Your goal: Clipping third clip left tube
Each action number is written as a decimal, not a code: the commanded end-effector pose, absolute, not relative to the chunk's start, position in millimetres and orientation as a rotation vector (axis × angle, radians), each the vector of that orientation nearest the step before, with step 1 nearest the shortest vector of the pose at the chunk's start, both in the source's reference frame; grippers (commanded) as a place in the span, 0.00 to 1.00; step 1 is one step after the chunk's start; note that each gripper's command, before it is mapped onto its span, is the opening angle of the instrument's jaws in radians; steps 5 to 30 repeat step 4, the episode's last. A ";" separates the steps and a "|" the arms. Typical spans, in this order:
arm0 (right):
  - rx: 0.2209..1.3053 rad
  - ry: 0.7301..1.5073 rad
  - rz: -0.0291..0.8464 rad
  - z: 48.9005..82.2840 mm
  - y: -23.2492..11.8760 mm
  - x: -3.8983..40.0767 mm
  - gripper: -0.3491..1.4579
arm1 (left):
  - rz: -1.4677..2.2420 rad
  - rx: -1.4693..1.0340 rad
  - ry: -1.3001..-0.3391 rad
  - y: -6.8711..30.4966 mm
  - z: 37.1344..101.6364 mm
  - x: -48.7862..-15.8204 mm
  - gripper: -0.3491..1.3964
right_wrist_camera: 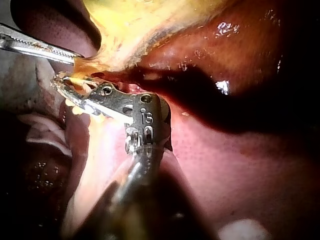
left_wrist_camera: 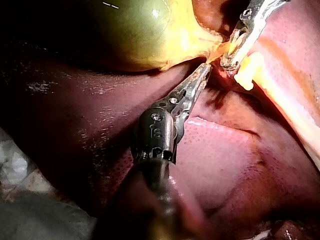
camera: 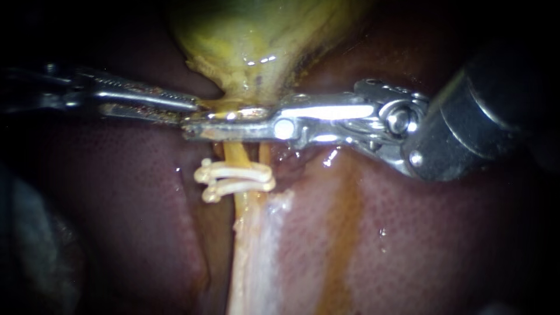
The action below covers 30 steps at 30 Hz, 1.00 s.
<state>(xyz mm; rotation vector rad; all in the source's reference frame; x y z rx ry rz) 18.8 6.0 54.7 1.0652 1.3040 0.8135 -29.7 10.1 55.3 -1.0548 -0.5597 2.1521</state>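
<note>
The yellow-green gallbladder [camera: 256,35] narrows to a neck, from which the yellow left tube [camera: 233,153] runs down over the liver [camera: 128,192]. Two white clips [camera: 236,172] [camera: 239,186] sit across this tube, close together. Just above them my right instrument [camera: 198,125] [right_wrist_camera: 62,82] lies crosswise, its long jaws closed around the left tube. I cannot make out a clip between them. My left instrument [camera: 189,111] [left_wrist_camera: 204,70] comes in level and is shut on yellow tissue at the gallbladder's neck, beside the right instrument's tip.
A second, thinner yellow strand [camera: 264,153] runs beside the left tube under the right instrument's jaws. A pale band of tissue [camera: 256,251] continues downward between the liver lobes. White gauze [left_wrist_camera: 20,170] lies outside the liver's edge in the left wrist view.
</note>
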 end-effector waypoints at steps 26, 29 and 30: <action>1.064 1.304 0.813 54.8 6.0 18.8 0.00 | 2.151 -1.054 -0.559 10.1 55.3 -29.8 0.00; 1.064 1.304 0.813 54.8 6.0 18.8 0.00 | 2.151 -1.054 -0.559 10.1 55.3 -29.8 0.00; 1.064 1.304 0.813 54.8 6.0 18.8 0.00 | 2.151 -1.054 -0.559 10.1 55.3 -29.8 0.00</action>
